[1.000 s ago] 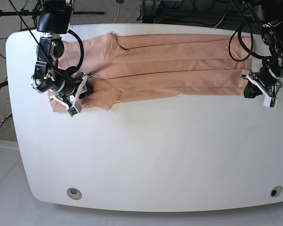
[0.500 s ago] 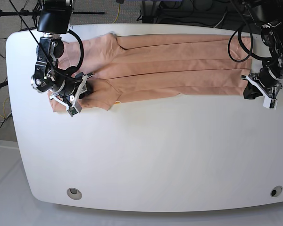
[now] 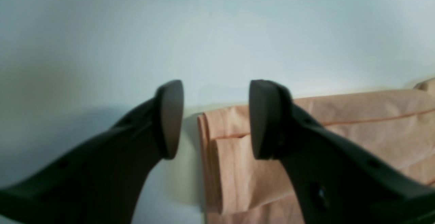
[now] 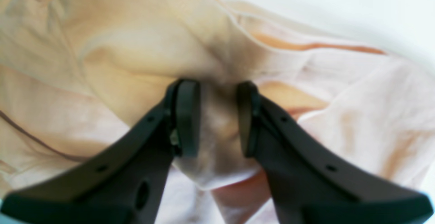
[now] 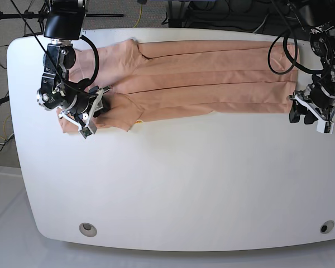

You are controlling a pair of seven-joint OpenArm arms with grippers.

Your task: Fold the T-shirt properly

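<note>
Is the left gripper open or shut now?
Open: left gripper fingers stand apart, the T-shirt hem lying free between them.

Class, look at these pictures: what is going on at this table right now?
A two-armed robot is folding a wrinkled peach cotton T-shirt, laid as a long band across the white table. The right tool pinches bunched cloth at the sleeve end. The left tool stands open at the hem end, gripping nothing.
</note>
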